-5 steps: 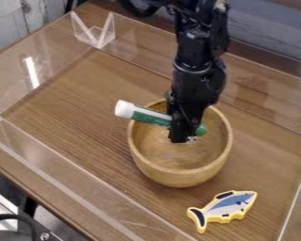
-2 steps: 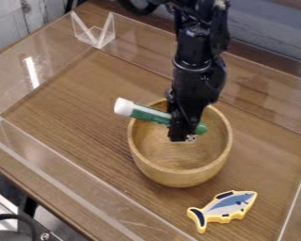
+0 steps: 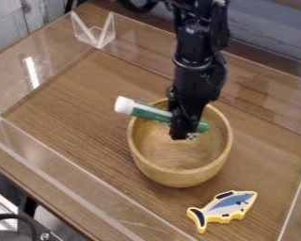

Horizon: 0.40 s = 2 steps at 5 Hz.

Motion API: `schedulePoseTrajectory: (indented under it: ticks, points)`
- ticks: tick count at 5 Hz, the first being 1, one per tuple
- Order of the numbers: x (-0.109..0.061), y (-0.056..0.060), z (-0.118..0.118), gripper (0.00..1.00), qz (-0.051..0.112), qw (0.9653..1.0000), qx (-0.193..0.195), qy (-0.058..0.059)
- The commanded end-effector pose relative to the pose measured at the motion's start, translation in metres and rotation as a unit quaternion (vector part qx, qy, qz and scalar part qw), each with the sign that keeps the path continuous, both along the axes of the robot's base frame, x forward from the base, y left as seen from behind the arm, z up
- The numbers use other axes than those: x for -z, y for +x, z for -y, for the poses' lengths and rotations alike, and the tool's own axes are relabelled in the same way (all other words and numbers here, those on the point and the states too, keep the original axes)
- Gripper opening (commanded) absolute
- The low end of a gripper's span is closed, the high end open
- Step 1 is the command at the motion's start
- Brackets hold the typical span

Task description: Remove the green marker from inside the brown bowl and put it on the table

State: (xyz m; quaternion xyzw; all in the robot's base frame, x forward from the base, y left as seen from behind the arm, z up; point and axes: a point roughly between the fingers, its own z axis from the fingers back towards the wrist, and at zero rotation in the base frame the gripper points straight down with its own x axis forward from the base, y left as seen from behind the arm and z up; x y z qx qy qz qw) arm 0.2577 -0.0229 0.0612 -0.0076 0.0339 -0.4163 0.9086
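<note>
nothing moved; end effector [image 3: 182, 129] clamps green marker [image 3: 150, 113].

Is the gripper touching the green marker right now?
Touching. The camera view shows the gripper shut on the green marker above the brown bowl.

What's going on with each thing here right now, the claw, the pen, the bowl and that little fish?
gripper: pointing straight down into the bowl, fingers shut on the green marker.
green marker: lying tilted across the bowl's rim, white end sticking out to the left, not yet lifted out.
brown bowl: upright on the table.
toy fish: lying flat on the table in front of the bowl, untouched.
table: carrying the bowl and fish.
</note>
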Motion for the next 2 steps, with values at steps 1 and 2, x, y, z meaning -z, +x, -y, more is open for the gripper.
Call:
schedulePoseTrajectory:
  ticks: [1,2]
  points:
    - [-0.0179,0.0056,-0.0024,0.0,0.033,0.9995,-0.001,-0.005]
    - [-0.0198,0.0039,-0.0034,0.0,0.033,0.9994,0.002,-0.008]
